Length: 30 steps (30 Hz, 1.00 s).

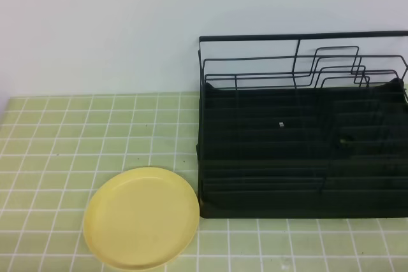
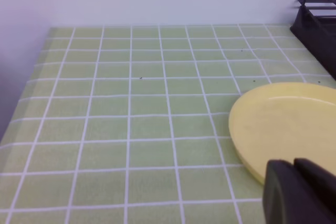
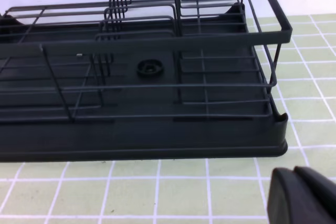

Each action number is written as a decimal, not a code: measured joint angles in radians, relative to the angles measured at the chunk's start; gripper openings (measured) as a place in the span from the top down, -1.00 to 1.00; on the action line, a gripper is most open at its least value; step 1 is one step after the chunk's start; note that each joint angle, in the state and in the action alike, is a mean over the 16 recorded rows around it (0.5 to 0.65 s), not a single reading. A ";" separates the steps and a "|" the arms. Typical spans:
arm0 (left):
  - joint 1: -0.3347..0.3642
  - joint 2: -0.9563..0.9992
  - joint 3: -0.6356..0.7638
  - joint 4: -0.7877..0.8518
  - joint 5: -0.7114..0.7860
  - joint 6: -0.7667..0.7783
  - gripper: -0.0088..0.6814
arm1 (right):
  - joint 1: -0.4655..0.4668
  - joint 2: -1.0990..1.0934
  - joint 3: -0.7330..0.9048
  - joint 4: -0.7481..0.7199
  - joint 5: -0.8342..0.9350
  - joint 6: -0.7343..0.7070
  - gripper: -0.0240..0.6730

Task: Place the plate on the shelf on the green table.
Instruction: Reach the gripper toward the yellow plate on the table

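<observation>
The pale-yellow plate (image 1: 141, 217) lies flat on the green table (image 1: 76, 144), just left of the shelf's front corner; the left wrist view shows the plate (image 2: 286, 124) at the right. The shelf (image 1: 299, 151) is a black wire rack with a solid tray base, standing at the right, and it fills the right wrist view as the shelf (image 3: 142, 77). Neither arm appears in the exterior view. My left gripper (image 2: 296, 192) hangs shut just in front of the plate's near rim. My right gripper (image 3: 302, 195) is shut, in front of the shelf's right corner, holding nothing.
A white wall runs behind the table. The table's left edge (image 2: 26, 98) drops off in the left wrist view. Bare green tiles lie left of the plate and in front of the shelf (image 3: 131, 192). A small round fitting (image 3: 150, 68) sits in the tray base.
</observation>
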 joint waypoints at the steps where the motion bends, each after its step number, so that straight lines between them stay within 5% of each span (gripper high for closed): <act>1: 0.000 0.000 0.000 0.000 0.001 0.000 0.98 | 0.000 0.000 0.000 0.000 0.000 0.000 0.94; 30: 0.000 0.001 0.000 0.000 0.002 0.000 0.98 | 0.000 0.000 0.000 0.000 0.002 0.000 0.94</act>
